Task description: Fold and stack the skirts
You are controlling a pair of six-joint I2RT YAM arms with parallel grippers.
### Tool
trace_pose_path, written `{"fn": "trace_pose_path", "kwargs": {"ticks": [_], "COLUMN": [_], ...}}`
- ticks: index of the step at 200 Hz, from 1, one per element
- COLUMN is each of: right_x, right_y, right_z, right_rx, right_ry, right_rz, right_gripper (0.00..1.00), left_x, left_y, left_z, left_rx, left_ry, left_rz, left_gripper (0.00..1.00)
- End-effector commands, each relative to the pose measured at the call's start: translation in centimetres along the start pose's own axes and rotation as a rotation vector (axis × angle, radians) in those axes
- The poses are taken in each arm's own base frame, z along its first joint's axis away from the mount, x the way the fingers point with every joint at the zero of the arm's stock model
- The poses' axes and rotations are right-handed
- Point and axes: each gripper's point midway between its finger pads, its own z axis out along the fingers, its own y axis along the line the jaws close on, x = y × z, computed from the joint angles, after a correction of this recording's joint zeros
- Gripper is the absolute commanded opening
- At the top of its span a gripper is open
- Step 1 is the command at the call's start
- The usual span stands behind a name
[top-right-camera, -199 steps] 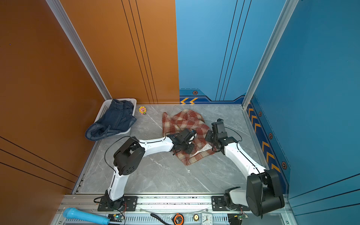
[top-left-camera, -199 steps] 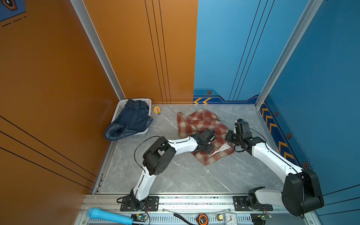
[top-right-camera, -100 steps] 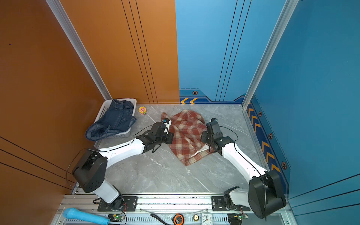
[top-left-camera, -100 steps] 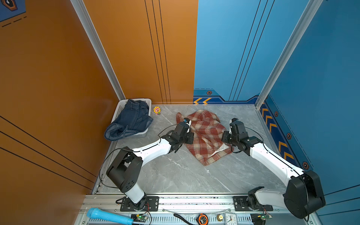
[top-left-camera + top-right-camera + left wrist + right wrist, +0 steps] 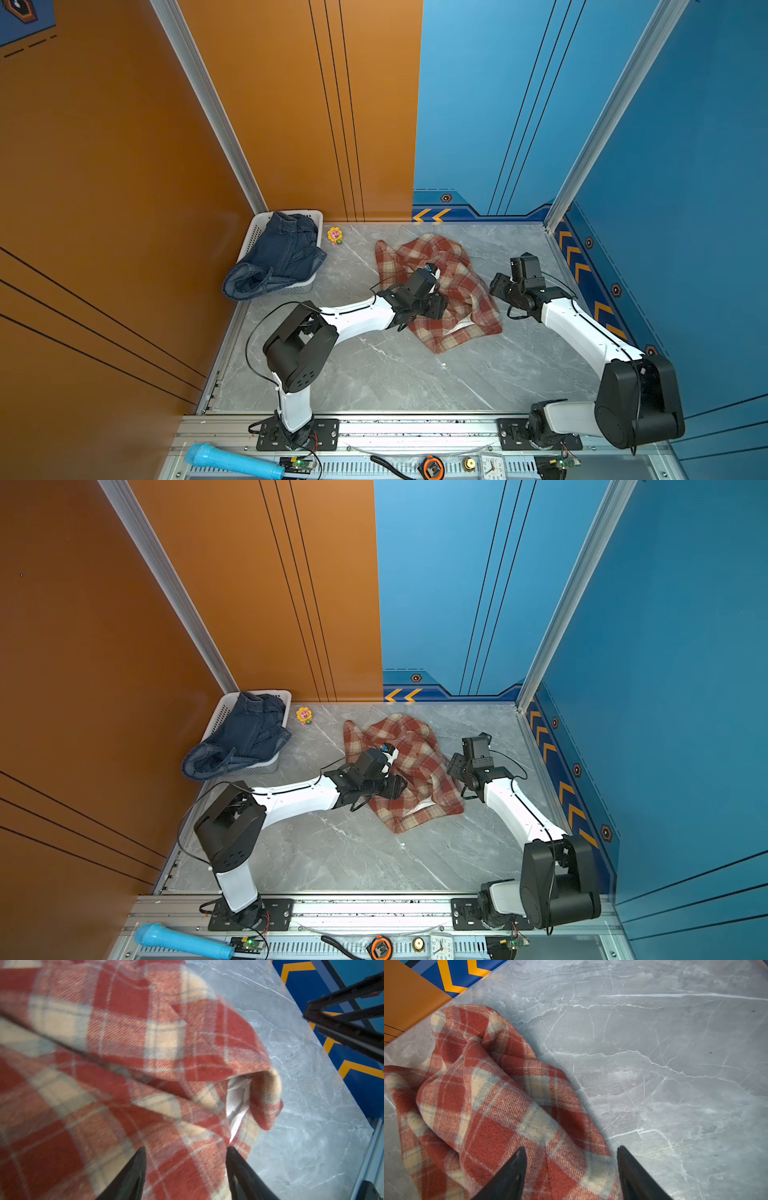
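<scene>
Plaid skirt is lying crumpled mid-table, towards the far edge, not yet folded. Left hand and right hand are hovering at its sides, both spread, gripping nothing, likely lining up edge grabs. Denim skirts are waiting in the basket, far-left corner.

The left claw and right claw, shut a second ago, now stand open at the plaid skirt.

Rumpled plaid skirt lies on the marble table.
</scene>
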Motion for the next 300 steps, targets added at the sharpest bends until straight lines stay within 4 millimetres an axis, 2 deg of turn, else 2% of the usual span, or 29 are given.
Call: {"fn": "trace_pose_path", "kwargs": {"ticks": [1, 10, 18, 43, 85, 92, 101, 113, 119, 132, 178, 206, 244, 273, 300], "right_x": [0.6, 0.7, 0.7, 0.7, 0.9, 1.1, 1.4, 1.6, 1.7, 2.0, 3.8, 5.9, 9.4, 10.9, 11.3], "right_y": [-0.5, -0.6, -0.7, -1.1, -2.7, -2.9, -3.3, -3.6, -3.6, -3.8, -3.4, -2.9, -2.2, -1.0, 0.3], "right_z": [-0.4, -0.6, -0.8, -1.4, -2.4, -2.4, -2.4, -2.4, -2.4, -2.4, -1.6, -1.1, 0.2, 1.3, 1.4], "right_rx": [0.006, 0.003, 0.0, -0.004, 0.011, 0.012, 0.018, 0.023, 0.024, 0.029, 0.011, -0.003, 0.003, -0.032, -0.051], "right_ry": [-0.003, -0.005, -0.011, -0.032, -0.054, -0.051, -0.049, -0.05, -0.047, -0.042, 0.018, 0.075, 0.171, 0.2, 0.206], "right_rz": [0.02, 0.02, 0.018, 0.018, 0.033, 0.033, 0.033, 0.032, 0.03, 0.024, -0.025, -0.062, -0.122, -0.131, -0.164], "right_gripper": [0.7, 0.7, 0.7, 0.71, 0.73, 0.73, 0.74, 0.74, 0.74, 0.74, 0.74, 0.75, 0.76, 0.79, 0.79], "left_x": [1.2, 1.2, 2.3, 3.6, 6.1, 6.6, 7.2, 7.7, 7.4, 6.1, -1.4, -3.8, -4.2, -2.7, -0.5], "left_y": [-0.7, -1.1, -1.0, -1.4, -1.4, -1.3, -1.1, -0.7, -0.7, -1.0, -2.3, -2.0, -0.1, 2.1, 3.5], "left_z": [1.2, 1.8, 2.4, 4.2, 6.3, 6.8, 7.4, 7.9, 7.8, 7.1, 1.6, -1.4, -4.0, -4.5, -4.2], "left_rx": [-0.036, -0.048, -0.075, -0.139, -0.225, -0.235, -0.245, -0.257, -0.256, -0.253, -0.175, -0.126, -0.095, -0.102, -0.119], "left_ry": [0.085, 0.098, 0.148, 0.218, 0.298, 0.314, 0.33, 0.35, 0.346, 0.315, 0.125, 0.035, -0.024, -0.023, 0.018], "left_rz": [0.046, 0.055, 0.065, 0.11, 0.206, 0.224, 0.243, 0.25, 0.251, 0.254, 0.178, 0.112, 0.014, -0.052, -0.088], "left_gripper": [0.64, 0.65, 0.65, 0.66, 0.68, 0.65, 0.53, 0.26, 0.15, 0.0, 0.0, 0.0, 0.0, 0.0, 0.26]}}
